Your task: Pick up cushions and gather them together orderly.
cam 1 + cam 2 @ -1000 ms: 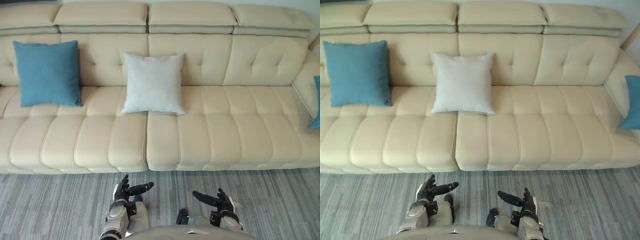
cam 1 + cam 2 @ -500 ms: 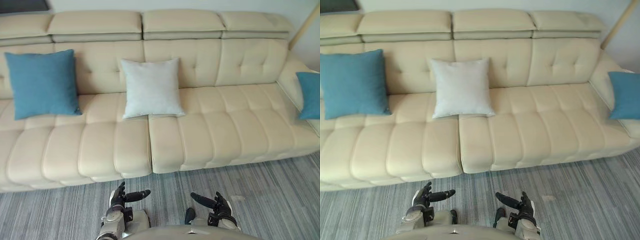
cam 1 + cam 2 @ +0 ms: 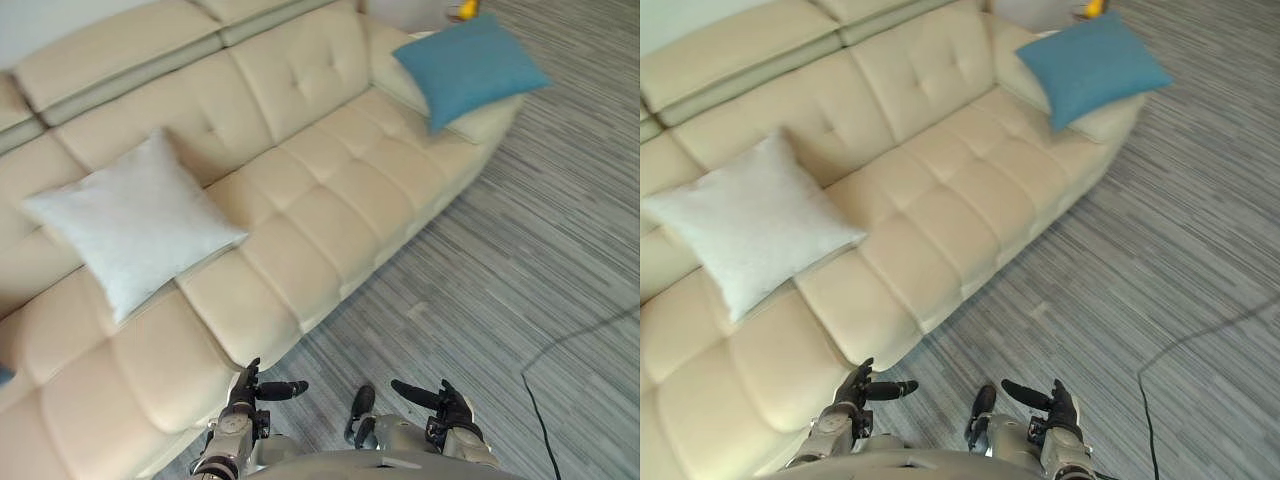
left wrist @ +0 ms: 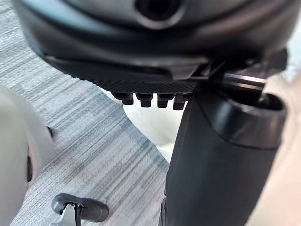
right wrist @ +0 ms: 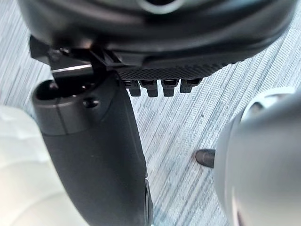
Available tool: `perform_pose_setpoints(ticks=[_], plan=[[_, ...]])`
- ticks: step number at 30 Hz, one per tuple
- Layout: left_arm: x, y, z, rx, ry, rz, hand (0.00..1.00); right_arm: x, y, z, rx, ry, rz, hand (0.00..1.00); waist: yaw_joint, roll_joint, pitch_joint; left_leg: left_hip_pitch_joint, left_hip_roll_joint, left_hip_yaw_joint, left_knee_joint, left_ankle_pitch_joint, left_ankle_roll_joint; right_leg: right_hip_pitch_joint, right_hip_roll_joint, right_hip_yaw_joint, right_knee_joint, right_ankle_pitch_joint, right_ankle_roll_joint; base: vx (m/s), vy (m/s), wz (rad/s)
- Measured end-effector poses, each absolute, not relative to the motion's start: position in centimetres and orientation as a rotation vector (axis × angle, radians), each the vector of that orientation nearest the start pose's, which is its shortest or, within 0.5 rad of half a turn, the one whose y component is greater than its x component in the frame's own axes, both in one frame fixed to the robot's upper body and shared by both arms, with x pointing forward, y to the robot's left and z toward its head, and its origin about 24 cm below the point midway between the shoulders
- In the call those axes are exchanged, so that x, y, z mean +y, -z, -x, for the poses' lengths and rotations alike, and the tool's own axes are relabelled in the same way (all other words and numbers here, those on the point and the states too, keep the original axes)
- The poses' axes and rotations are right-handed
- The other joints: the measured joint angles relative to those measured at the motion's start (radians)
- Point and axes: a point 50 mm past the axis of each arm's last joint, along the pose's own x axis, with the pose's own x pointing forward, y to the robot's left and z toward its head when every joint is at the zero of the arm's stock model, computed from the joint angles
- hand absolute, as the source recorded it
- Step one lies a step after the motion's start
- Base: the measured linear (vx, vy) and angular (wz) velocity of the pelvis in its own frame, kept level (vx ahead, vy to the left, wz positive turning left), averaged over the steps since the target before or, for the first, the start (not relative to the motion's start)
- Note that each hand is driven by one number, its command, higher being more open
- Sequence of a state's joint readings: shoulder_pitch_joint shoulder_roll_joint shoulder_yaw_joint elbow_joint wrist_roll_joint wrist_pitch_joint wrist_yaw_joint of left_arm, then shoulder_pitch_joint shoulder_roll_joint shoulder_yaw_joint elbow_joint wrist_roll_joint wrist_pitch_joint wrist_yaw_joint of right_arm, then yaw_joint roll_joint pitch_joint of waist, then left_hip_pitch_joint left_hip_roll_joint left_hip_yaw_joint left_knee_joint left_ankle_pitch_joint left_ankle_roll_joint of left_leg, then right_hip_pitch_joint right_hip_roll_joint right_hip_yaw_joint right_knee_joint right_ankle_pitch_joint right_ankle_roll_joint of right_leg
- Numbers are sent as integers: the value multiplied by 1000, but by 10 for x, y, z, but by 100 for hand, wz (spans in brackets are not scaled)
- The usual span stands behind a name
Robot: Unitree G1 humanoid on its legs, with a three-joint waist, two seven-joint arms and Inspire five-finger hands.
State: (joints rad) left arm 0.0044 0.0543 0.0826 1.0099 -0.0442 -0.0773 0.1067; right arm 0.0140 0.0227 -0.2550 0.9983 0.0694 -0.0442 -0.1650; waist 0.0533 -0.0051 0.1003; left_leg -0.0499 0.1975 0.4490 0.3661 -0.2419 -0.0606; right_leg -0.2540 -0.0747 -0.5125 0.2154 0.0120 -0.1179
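Left hand (image 3: 246,393) and right hand (image 3: 445,407), both low in front of the robot over the striped carpet (image 3: 520,250). We read each hand as relaxed and spread, thumbs turned inward toward one another, with nothing in either palm.

The cream sofa (image 3: 330,200) runs obliquely ahead of the hands, and its seat front comes close to the left hand.

The white cushion (image 3: 135,235) lies ahead of the left hand and out to its left, propped against the backrest (image 3: 300,70) with one corner uppermost. The blue cushion (image 3: 470,62) lies far ahead of the right hand, slightly to its right, tilted on the sofa's far end. The two cushions are well apart, with several bare seat panels between them.

Both cushions are square, so neither offers a long axis to align with. We judge that a two-sided hold on opposite edges would serve.

We judge the left hand the nearer to the white cushion. The blue one falls to the right hand's side, but neither cushion looks reachable without first stepping closer.

No cushion is gathered yet.
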Motion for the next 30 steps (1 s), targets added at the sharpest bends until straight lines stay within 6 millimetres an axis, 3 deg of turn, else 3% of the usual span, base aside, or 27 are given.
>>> perform_pose_setpoints(ticks=[3, 6, 7, 8, 9, 10, 11, 13, 15, 17, 18, 20, 21, 23, 24, 25, 26, 27, 28, 29, 30], plan=[[186, 145, -143, 926, -182, -69, 100, -195, 152, -125, 991, 430, -97, 100, -5, 23, 14, 32, 11, -15, 4, -9, -6, -7, 50, 93, -21, -17, 25, 55, -119, -108], [185, 146, -144, 930, -158, -87, 100, -202, 154, -115, 1016, 460, -86, 100, -24, 25, 37, -9, 97, -55, 222, -4, 1, 46, 114, 104, -67, -48, 15, 42, -229, -57], [185, 146, -143, 933, -158, -89, 100, -204, 155, -112, 1024, 469, -81, 100, -24, 29, 46, -53, 134, -111, 339, 33, 59, 94, 145, 97, -122, -52, 19, 111, -288, -52], [182, 147, -140, 936, -155, -86, 100, -205, 155, -109, 1027, 479, -77, 100, -14, 36, 54, -103, 167, -161, 462, 81, 107, 114, 158, 90, -83, -73, -8, 137, -224, -76], [184, 143, -146, 892, -150, -98, 100, -206, 155, -108, 1028, 495, -90, 100, -11, 36, 69, -140, 169, -219, 566, 75, 93, 115, 160, 103, -41, -92, -27, 170, -140, -84], [183, 141, -149, 883, -145, -97, 100, -208, 155, -108, 1027, 512, -93, 100, -10, 45, 71, -188, 148, -279, 623, 39, 59, 123, 176, 122, -37, -103, -27, 152, -128, -84], [182, 138, -156, 861, -142, -98, 100, -208, 154, -110, 1020, 529, -102, 100, -9, 29, 82, -256, 90, -299, 638, -1, 40, 136, 177, 157, -53, -105, -28, 148, -180, -65], [180, 134, -162, 828, -138, -99, 100, -206, 155, -108, 1026, 547, -130, 100, -5, 15, 90, -304, 31, -299, 555, -11, 42, 164, 176, 178, -103, -99, -18, 129, -157, -49], [176, 132, -165, 807, -134, -81, 100, -203, 156, -108, 1030, 549, -135, 100, -4, 11, 94, -344, -42, -303, 353, -11, 33, 197, 179, 201, -163, -87, -1, 163, -131, -46], [172, 131, -166, 802, -129, -68, 100, -203, 155, -111, 1023, 551, -132, 100, 3, 9, 94, -354, -106, -343, 140, 11, 9, 211, 190, 254, -190, -80, 10, 197, -66, -59], [171, 131, -167, 799, -132, -55, 100, -202, 154, -114, 1016, 551, -133, 100, 23, 11, 94, -354, -141, -392, -28, 63, -2, 234, 208, 300, -223, -80, 10, 271, -48, -80], [171, 131, -166, 802, -145, -33, 100, -199, 153, -119, 1008, 544, -138, 100, 47, 15, 90, -364, -148, -430, -86, 132, 20, 261, 228, 330, -234, -99, -14, 402, -51, -97], [173, 132, -164, 808, -155, -26, 100, -196, 153, -120, 1002, 539, -144, 100, 51, 16, 88, -368, -152, -439, -40, 153, 34, 276, 236, 354, -219, -115, -18, 576, -42, -92], [179, 134, -159, 822, -184, -12, 100, -193, 152, -122, 993, 531, -150, 100, 53, 3, 81, -366, -153, -405, 72, 139, 45, 285, 228, 411, -134, -178, -16, 553, -3, -77], [182, 135, -157, 836, -183, -22, 100, -191, 152, -123, 987, 525, -157, 100, 50, -10, 77, -359, -179, -360, 96, 124, 70, 283, 204, 443, -42, -238, 8, 555, 31, -60], [182, 136, -156, 842, -180, -26, 100, -192, 151, -122, 985, 530, -155, 100, 45, -16, 78, -346, -196, -353, 72, 121, 76, 273, 188, 438, 37, -278, 44, 614, 65, -70], [184, 138, -152, 862, -183, -33, 100, -192, 153, -116, 994, 522, -147, 100, 50, -23, 68, -292, -201, -328, 22, 162, 94, 202, 164, 406, 310, -335, 133, 476, 43, -54], [186, 138, -151, 868, -187, -38, 100, -189, 152, -117, 992, 510, -151, 100, 50, -37, 61, -265, -206, -321, 17, 149, 110, 151, 136, 392, 444, -328, 154, 499, 43, -58], [185, 140, -149, 879, -189, -40, 100, -187, 151, -119, 979, 498, -157, 100, 38, -36, 57, -211, -206, -322, 9, 110, 106, 71, 81, 330, 648, -322, 168, 559, -2, -27], [180, 141, -148, 887, -179, -30, 100, -187, 150, -120, 969, 493, -159, 100, 23, -26, 52, -156, -195, -327, -1, 77, 102, 24, 30, 281, 743, -345, 129, 573, -9, -25], [177, 141, -148, 886, -174, -22, 100, -189, 149, -122, 956, 494, -158, 100, 21, -17, 52, -106, -176, -327, -9, 54, 94, -1, 0, 247, 751, -354, 114, 674, -84, -24]])
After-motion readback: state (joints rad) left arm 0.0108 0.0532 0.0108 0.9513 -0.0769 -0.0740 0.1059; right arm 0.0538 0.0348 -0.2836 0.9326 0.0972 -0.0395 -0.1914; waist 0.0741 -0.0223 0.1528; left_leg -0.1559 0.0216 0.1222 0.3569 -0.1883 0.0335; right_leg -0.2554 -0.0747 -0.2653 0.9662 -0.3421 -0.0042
